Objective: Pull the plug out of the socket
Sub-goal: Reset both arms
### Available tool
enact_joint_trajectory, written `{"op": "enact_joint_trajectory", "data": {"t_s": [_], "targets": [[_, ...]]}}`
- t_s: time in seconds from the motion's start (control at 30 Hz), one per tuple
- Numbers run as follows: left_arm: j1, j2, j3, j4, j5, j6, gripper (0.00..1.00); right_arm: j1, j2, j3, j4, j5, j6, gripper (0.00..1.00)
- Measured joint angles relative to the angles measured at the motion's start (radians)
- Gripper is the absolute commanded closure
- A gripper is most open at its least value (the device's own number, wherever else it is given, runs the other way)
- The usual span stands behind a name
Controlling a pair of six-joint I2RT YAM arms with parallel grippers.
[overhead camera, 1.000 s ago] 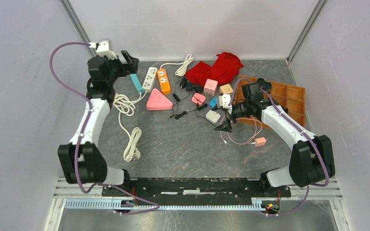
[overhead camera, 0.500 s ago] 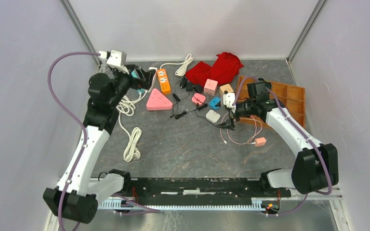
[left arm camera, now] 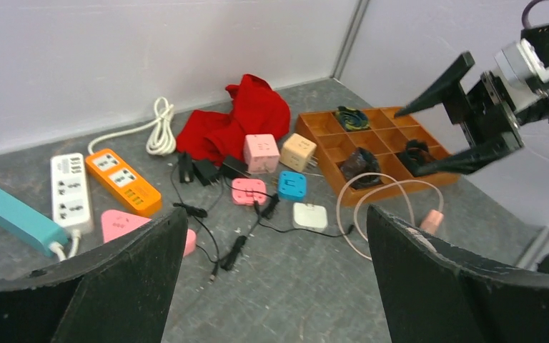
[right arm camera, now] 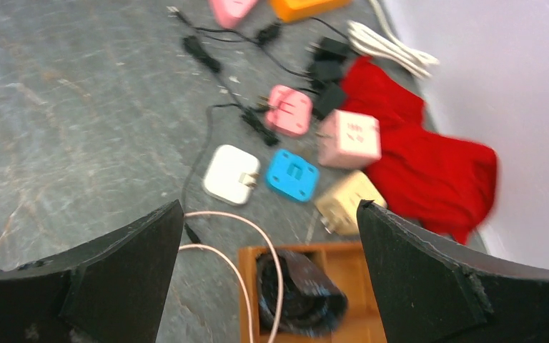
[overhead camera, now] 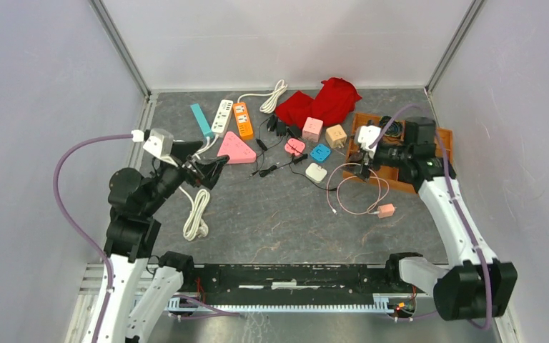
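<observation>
The black plug (left arm camera: 267, 208), on a thin black cord, butts against a corner of the flat, round-cornered pink socket (left arm camera: 249, 191). Both lie on the grey mottled tabletop (right arm camera: 78, 128), well ahead of the left hand (left arm camera: 277, 211) and of the right hand (right arm camera: 269, 205); whether the pins are seated is too small to tell. Both hands are spread wide and grip nothing, their matte black fingers cut off at the frame's edge, and nearer the right hand than the socket lie smooth blue (right arm camera: 292, 174) and white (right arm camera: 231, 174) square adapters.

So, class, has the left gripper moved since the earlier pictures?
Yes. The left gripper has drawn back from beside the orange power strip, toward the near side of the view.
</observation>
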State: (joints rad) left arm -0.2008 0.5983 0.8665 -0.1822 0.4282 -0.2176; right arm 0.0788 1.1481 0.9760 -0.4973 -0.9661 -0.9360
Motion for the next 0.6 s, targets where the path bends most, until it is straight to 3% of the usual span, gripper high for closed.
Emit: {"op": "enact_joint_trajectory", "data": {"t_s": [0.27, 0.43, 0.6], "targets": [[0.0, -0.13, 0.003, -0.126, 0.024, -0.13, 0.0, -0.051, -0.262, -0.04, 0.134, 0.289, 0.375, 0.02], [0.0, -0.112, 0.032, -0.201, 0.035, -0.186, 0.0, -0.051, -0.376, -0.05, 0.154, 0.342, 0.53, 0.02], [0.0, -0.005, 0.122, -0.283, 0.084, -0.218, 0.0, -0.051, -0.388, -0.05, 0.136, 0.308, 0.574, 0.02]]}}
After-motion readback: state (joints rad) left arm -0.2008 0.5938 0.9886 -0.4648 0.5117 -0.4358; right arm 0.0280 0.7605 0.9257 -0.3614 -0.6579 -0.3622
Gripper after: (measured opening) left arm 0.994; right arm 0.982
